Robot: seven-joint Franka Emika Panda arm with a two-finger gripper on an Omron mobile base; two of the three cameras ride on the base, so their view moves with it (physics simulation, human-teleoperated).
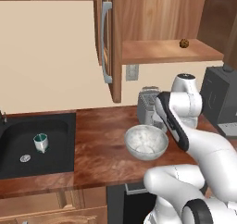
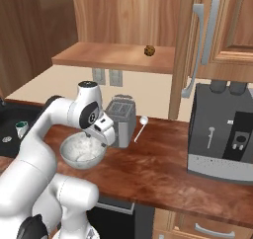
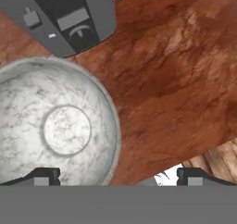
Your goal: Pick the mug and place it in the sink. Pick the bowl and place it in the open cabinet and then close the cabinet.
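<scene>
With our gripper [image 3: 113,176] spread wide, we judge the heavy, slick grey-white speckled stone-like bowl [image 3: 55,126] best pinched at its rim.

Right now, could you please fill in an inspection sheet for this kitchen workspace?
Surface: brown wooden counter, bare patches beside the bowl.
Job's things: mug upright in the black sink; bowl upright on the counter before the toaster; cabinet open, its door swung out.
Clutter: toaster behind the bowl; white spoon beside it; coffee machine at the right; small brown ball on the cabinet shelf.
Grippers: gripper open, above the bowl's rim, fingers holding nothing.
Cables: nothing seen.
Surroundings: cream wall, wall outlets, under-counter drawers.
</scene>
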